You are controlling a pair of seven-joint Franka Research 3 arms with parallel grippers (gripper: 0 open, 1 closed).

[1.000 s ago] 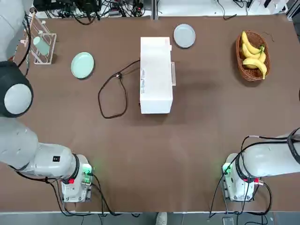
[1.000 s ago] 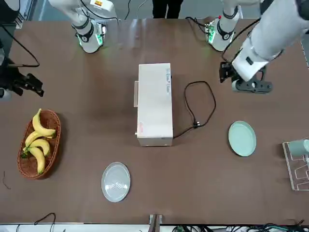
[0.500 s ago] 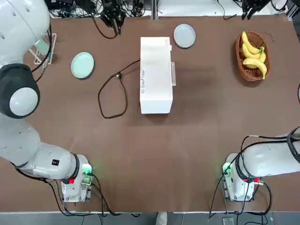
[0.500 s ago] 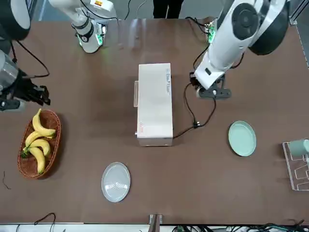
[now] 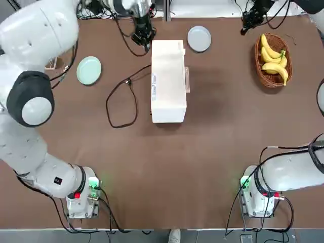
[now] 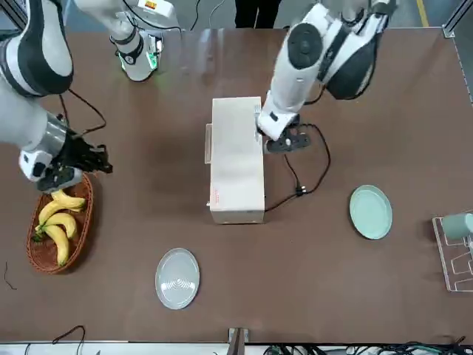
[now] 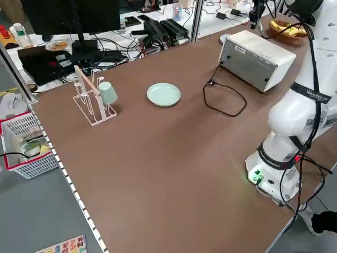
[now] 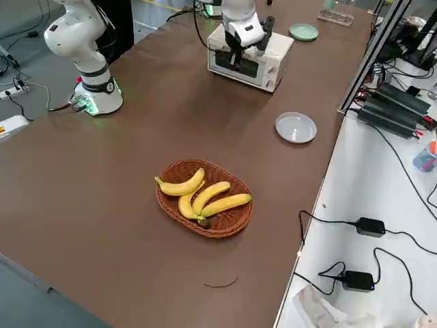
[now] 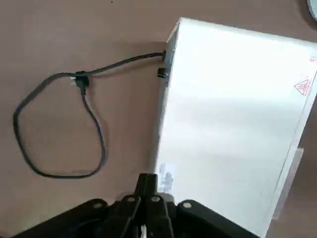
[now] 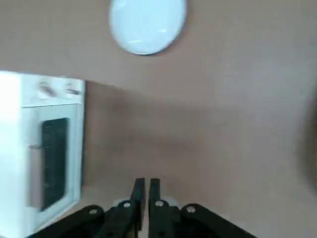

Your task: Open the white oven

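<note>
White oven (image 5: 168, 81) mid-table, long white box, door shut, facing robot's right; black cord (image 5: 121, 98) looped beside. Left gripper (image 9: 148, 191) clenched above its back edge; right gripper (image 10: 146, 191) clenched near banana basket (image 5: 273, 59).

1. We see the white oven (image 5: 168, 81): smooth matt white casing, dark glossy glass door.
2. The table (image 5: 202, 152): matt brown surface.
3. The basket (image 8: 205, 219): rough woven wicker.
4. The grey plate (image 6: 177, 278): smooth, slightly glossy.
5. The power cord (image 9: 74, 114): black, smooth.
</note>
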